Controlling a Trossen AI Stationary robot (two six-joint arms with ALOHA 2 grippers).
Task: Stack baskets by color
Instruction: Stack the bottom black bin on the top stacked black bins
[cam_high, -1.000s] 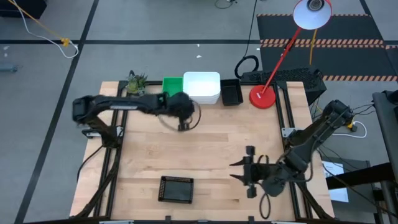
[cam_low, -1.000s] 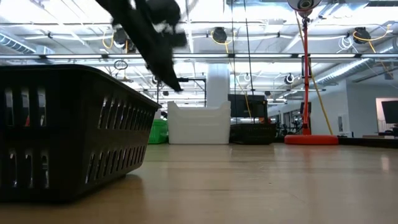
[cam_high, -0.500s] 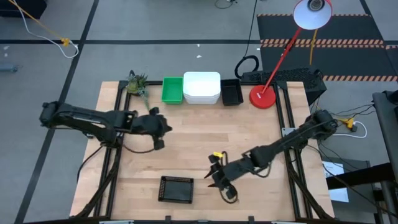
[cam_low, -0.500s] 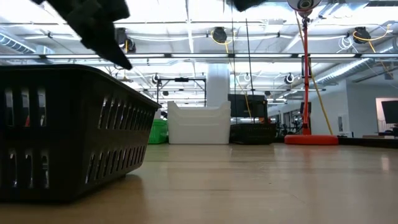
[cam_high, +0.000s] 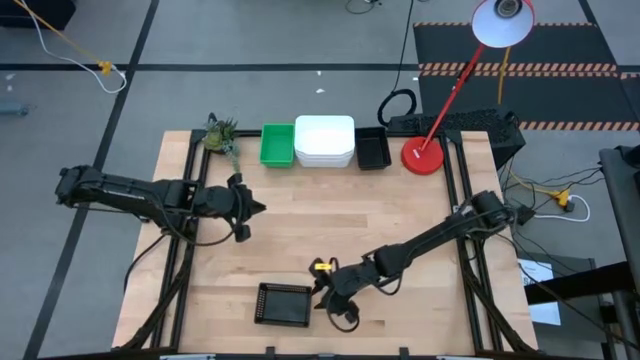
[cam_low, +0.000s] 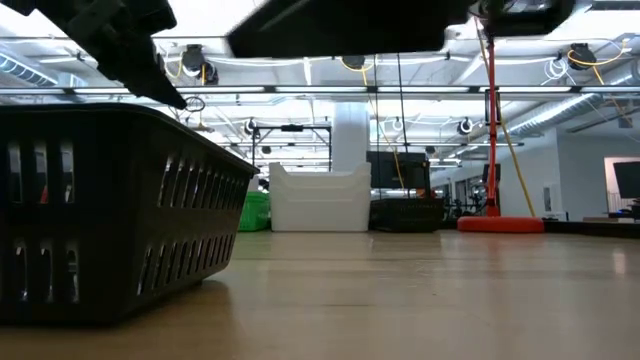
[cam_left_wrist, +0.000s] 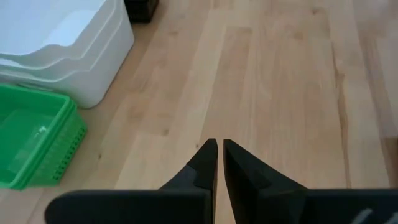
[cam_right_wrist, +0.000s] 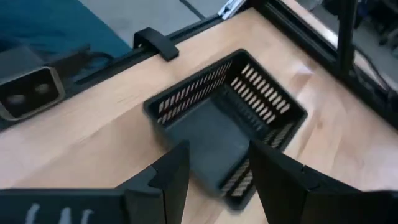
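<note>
The left gripper (cam_high: 252, 207) now sits back over the table's left side, well away from the far row of baskets where it was a second ago. The right gripper (cam_high: 322, 295), fingers spread, now hovers just beside the lone black basket (cam_high: 283, 304) (near edge).

Along your table's far edge (cam_high: 320, 178) runs a row — plant (cam_high: 221, 134) at the left, then a green basket, a stack of white baskets and a black basket side by side (cam_high: 277, 145) (cam_high: 324, 141) (cam_high: 372, 148), then the lamp base (cam_high: 422, 157) at the right. A lone basket (cam_high: 283, 304) sits near the front edge, well apart from that row. Your right gripper (cam_high: 326, 297) hangs just beside its right side, open jaws toward it — your left gripper (cam_high: 248, 207) is over the table's left middle, fingers together.
</note>
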